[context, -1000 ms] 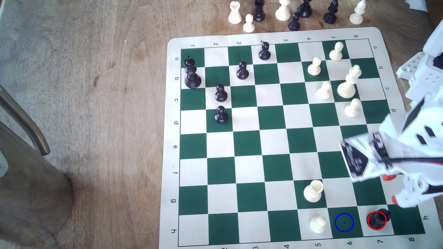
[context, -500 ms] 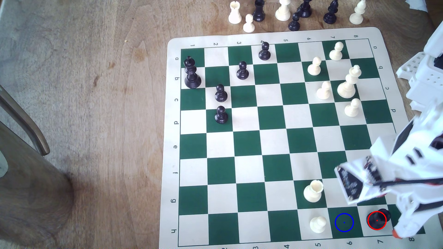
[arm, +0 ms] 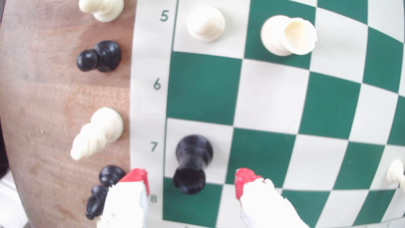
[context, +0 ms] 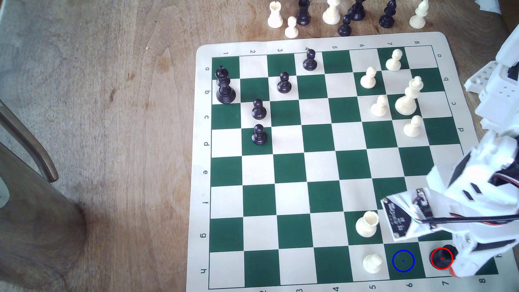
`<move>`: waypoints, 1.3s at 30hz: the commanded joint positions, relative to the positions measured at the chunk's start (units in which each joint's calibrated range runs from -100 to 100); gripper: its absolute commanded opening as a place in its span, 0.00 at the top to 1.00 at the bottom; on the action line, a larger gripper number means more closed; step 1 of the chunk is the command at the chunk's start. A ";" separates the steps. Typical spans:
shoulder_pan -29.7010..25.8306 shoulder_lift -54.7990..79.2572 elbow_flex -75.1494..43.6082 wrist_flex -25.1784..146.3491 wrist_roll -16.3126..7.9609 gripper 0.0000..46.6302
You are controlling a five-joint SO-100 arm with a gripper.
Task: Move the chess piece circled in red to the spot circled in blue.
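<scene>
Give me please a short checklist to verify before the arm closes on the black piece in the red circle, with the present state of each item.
1. End effector open: ok, the red fingertips stand apart.
2. Black piece between the fingertips: ok in the wrist view, one tip on each side.
3. Piece upright on its cream square, row 7: ok.
4. Fingertips low enough to grip the piece: cannot tell.
5. Blue-circled green square free: ok, no piece on it.
6. Neighbours apart from the path: ok, the white pawn is on the far side of the target and the white rook a row away.
</scene>
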 commanded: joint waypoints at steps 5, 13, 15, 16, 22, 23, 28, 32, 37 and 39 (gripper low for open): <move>-2.16 -2.83 -0.09 -1.87 -0.34 0.54; -1.69 -2.57 3.90 -6.78 -0.39 0.56; -1.69 -2.40 4.17 -7.35 -0.44 0.57; -1.85 -2.32 4.17 -7.68 -0.44 0.58; -2.08 -1.47 4.71 -8.50 -0.39 0.60; -2.08 -1.38 5.07 -8.91 -0.39 0.60; -2.40 -0.88 6.25 -10.22 -0.29 0.68; -2.55 -0.96 6.25 -10.22 -0.20 0.73; -3.10 -0.45 6.43 -10.22 -0.29 0.73; -3.33 -0.20 6.43 -10.30 -0.29 0.73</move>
